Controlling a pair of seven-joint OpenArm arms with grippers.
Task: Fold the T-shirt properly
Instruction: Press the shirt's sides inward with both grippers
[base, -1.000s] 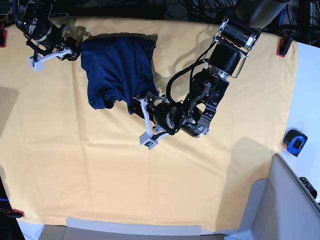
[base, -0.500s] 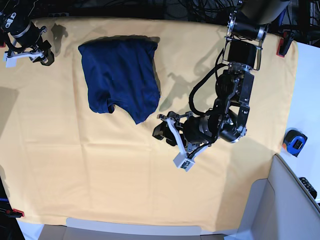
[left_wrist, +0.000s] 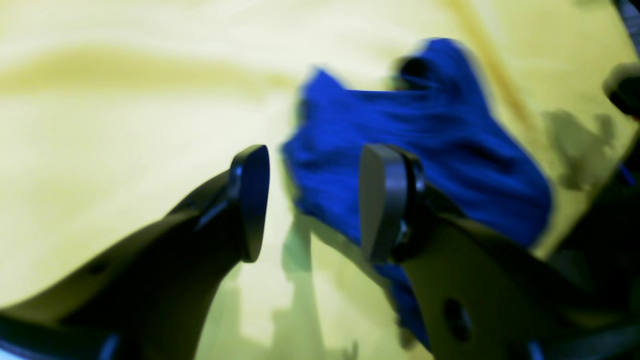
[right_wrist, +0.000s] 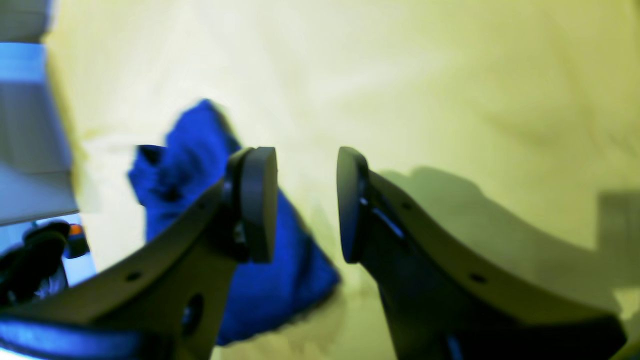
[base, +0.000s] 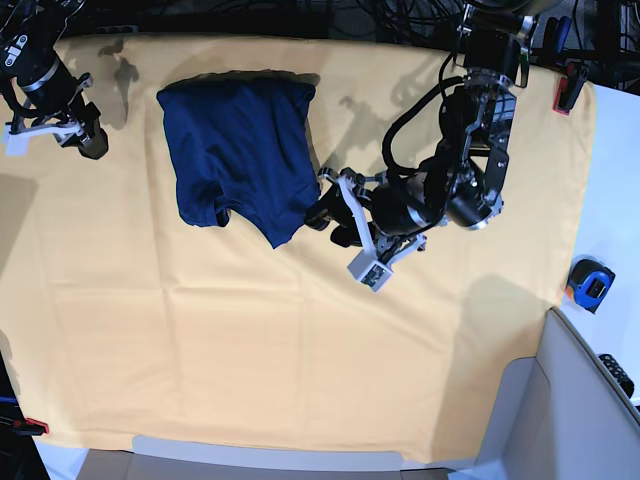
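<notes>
Observed shirt lying folded into a rough block on the upper left part of the yellow cloth, lower edge uneven with one corner hanging down toward the middle. Noted no gripper in contact with it.

Found left gripper high over the cloth just beside the shirt's lower right corner, jaws parted with a clear gap and nothing between them. Confirmed in the left wrist view: left gripper with both pads apart, shirt beyond them, view blurred.

Found right gripper well apart from the shirt, near the cloth's far upper left edge. Confirmed in the right wrist view: right gripper with a narrower gap between pads, empty, bare cloth behind; shirt off to one side past the finger.

Noted tape measure off the cloth at the right edge
</notes>
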